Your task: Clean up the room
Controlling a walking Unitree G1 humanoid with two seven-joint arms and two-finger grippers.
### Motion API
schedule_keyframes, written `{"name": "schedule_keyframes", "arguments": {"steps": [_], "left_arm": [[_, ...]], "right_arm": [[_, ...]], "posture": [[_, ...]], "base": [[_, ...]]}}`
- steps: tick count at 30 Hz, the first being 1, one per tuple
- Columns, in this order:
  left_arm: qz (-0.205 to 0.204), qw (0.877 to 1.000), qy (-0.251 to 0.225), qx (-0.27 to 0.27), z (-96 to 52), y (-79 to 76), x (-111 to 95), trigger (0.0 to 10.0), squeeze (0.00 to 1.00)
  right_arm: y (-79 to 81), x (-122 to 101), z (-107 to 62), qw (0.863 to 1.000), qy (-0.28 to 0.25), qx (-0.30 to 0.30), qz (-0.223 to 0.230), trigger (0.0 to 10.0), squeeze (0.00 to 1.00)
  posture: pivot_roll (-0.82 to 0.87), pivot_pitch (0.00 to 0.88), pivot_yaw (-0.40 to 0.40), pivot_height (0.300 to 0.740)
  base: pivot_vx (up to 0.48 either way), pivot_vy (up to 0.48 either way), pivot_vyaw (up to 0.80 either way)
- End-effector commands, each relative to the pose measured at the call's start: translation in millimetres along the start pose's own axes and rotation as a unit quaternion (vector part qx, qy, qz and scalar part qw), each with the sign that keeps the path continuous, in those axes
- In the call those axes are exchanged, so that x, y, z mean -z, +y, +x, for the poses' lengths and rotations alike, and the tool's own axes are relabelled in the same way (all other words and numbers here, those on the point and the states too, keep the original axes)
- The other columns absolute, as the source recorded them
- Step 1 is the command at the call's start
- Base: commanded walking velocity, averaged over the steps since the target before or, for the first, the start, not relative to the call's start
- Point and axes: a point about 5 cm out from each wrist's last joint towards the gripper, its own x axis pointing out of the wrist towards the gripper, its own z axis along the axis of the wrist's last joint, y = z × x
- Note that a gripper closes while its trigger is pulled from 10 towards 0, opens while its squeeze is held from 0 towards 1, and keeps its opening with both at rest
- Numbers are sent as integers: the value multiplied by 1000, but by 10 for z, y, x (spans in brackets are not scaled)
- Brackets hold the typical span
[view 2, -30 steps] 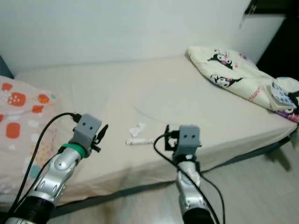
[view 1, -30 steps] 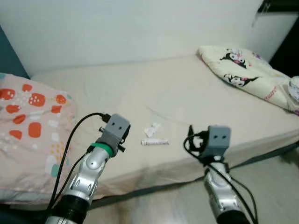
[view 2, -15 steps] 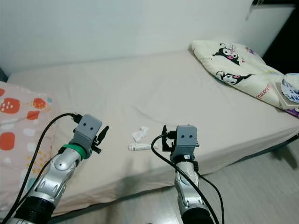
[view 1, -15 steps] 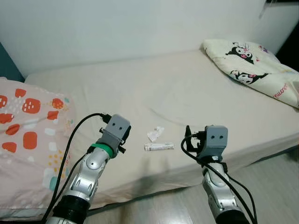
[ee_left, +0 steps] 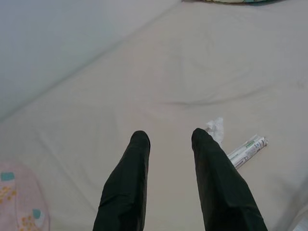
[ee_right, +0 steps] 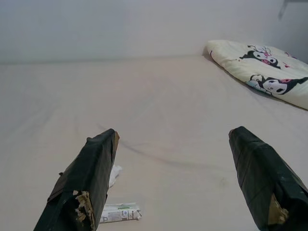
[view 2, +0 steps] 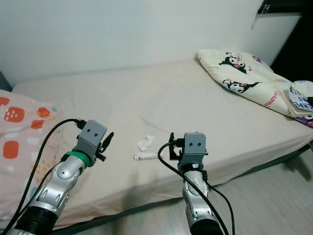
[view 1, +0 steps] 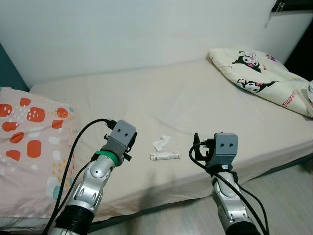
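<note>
A wide bed point(view 1: 195, 98) with a plain cream sheet spreads out ahead of both tools and runs back to a white wall point(view 1: 146, 29). Far off to the outer side of the left tool, a pink pillow point(view 1: 29, 132) with red and orange patches lies on the bed's end. Well beyond the right tool, toward its outer side, a cream blanket point(view 1: 259, 78) printed with black-and-white cartoon figures is bunched at the other end of the bed. Grey floor point(view 2: 274, 196) shows beside the right arm, below the bed's near edge.

The left tool point(ee_left: 168, 139) hovers over the sheet near the bed's front edge, its two black fingers point(ee_left: 130, 183) slightly apart with nothing between them. The right tool point(ee_right: 173, 139) hovers at the front edge too, its fingers point(ee_right: 91, 168) spread wide and empty; the pad on one looks worn and frayed.

Between the two tools, a little ahead of them, a small white tube point(view 1: 165, 156) with printed text lies flat on the sheet. Just beyond it, close but apart, sits a small crumpled white tissue point(view 1: 161, 142). Neither tool touches either item.
</note>
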Motion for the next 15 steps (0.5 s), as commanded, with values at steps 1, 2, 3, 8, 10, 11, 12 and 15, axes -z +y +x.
{"name": "schedule_keyframes", "arguments": {"steps": [1, 2, 3, 8, 10, 11, 12, 15], "left_arm": [[3, 1000, 10, 2, -31, -13, 47, 10000, 0], [3, 1000, 10, 2, -31, -13, 47, 10000, 0], [3, 1000, 11, 3, -31, -12, 46, 10000, 0], [4, 1000, 12, 3, -37, -12, 54, 10000, 0], [4, 1000, 12, 2, -38, -10, 58, 10000, 0], [4, 1000, 12, 2, -38, -10, 58, 10000, 0], [4, 1000, 12, 2, -38, -10, 58, 10000, 0], [4, 1000, 13, 3, -39, -10, 61, 10000, 0]], "right_arm": [[1, 69, -49, 1000, 13, 2, 2, 10000, 0], [1, 69, -49, 1000, 13, 2, 2, 10000, 0], [1, 69, -49, 1000, 13, 2, 2, 10000, 0], [12, 77, -47, 1000, 15, -2, 2, 10000, 0], [12, 79, -50, 1000, 14, -2, 4, 10000, 0], [12, 79, -50, 1000, 14, -2, 4, 10000, 0], [12, 79, -50, 1000, 14, -2, 4, 10000, 0], [10, 82, -54, 1000, 15, -2, 4, 10000, 0]], "posture": [[61, 38, 47, 739], [61, 38, 47, 739], [61, 38, 47, 739], [61, 33, 48, 734], [61, 33, 48, 724], [61, 33, 48, 724], [61, 33, 48, 724], [60, 33, 48, 714]], "base": [[0, 0, 0], [0, 0, 0], [0, 0, 0], [0, 0, 0], [0, 0, 0], [0, 0, 0], [0, 0, 0], [0, 0, 0]]}}
